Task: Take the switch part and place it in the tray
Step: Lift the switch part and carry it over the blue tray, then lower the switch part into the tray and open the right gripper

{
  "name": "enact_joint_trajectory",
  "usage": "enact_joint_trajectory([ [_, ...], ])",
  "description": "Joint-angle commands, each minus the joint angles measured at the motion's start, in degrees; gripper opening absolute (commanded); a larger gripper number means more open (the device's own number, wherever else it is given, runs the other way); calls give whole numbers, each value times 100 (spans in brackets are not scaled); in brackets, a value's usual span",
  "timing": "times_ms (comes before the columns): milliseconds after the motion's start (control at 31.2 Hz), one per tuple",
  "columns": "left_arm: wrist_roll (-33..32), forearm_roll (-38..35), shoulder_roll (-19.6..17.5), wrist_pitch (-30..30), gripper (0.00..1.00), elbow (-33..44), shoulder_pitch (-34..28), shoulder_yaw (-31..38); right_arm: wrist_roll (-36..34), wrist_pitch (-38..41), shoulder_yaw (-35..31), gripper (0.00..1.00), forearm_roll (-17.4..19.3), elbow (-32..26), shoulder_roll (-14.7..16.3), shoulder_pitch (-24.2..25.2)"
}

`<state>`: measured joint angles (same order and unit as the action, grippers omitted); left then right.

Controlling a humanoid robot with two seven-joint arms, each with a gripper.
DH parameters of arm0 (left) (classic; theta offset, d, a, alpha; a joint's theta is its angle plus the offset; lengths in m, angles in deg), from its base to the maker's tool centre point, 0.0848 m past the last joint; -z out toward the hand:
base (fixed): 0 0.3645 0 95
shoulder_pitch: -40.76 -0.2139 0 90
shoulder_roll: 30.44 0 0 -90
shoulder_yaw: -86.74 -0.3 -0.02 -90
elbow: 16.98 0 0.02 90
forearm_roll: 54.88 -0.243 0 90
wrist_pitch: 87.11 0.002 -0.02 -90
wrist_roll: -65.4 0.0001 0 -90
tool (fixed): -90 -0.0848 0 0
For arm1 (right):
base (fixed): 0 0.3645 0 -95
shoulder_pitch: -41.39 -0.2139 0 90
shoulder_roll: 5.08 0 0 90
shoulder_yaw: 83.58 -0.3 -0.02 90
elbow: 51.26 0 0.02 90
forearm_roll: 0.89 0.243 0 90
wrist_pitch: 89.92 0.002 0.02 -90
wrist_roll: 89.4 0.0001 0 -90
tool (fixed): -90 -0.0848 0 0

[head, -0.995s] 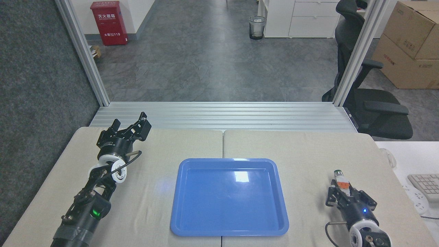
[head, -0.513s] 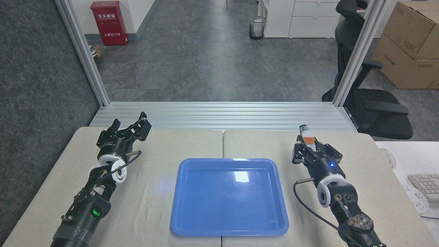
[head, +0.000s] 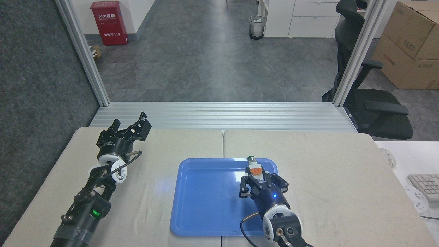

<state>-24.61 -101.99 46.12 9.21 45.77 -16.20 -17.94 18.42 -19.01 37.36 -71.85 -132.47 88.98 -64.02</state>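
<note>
**Switch part held over the blue tray**

The clearest writing is on the red cabinet (head: 109,23) at the far left of the room: white characters above and "119" near its base. The cardboard boxes (head: 408,44) at the far right carry red print too small to read.

The right gripper (head: 261,176) grips the switch part (head: 255,169) by its white body, jaws closed against it; the orange middle sits between the fingertips and the dark round end sticks out beyond them, pointing away from the robot. Gripper and part sit over the right half of the tray (head: 205,206), near its far rim. The part is held clear above the tray floor.

The left gripper (head: 132,126) is raised above the table's far left corner, jaws spread apart and holding nothing.

The table (head: 325,164) is covered in beige cloth, with a seam down the middle. Beyond it run a ribbed aluminium sill (head: 223,116), grey floor, a mesh waste bin (head: 257,27), a black office chair (head: 370,96), and a keyboard (head: 425,183) at the right edge.
</note>
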Motion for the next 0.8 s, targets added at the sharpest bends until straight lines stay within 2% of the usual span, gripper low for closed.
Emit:
enact_joint_trajectory([
  [0, 1, 0, 0, 1, 100, 0, 0, 0, 11, -34, 1002, 0, -216, -246, -714, 451],
  [193, 1, 0, 0, 1, 100, 0, 0, 0, 38, -113, 940, 0, -234, -10, -661, 645],
  [642, 1, 0, 0, 1, 100, 0, 0, 0, 108, -411, 738, 0, -339, 553, -643, 689],
  [706, 1, 0, 0, 1, 100, 0, 0, 0, 108, -429, 721, 14, -339, 554, -635, 671],
  [738, 1, 0, 0, 1, 100, 0, 0, 0, 99, -429, 677, 26, -339, 562, -634, 654],
  [770, 1, 0, 0, 1, 100, 0, 0, 0, 91, -438, 564, 47, -331, 562, -634, 645],
])
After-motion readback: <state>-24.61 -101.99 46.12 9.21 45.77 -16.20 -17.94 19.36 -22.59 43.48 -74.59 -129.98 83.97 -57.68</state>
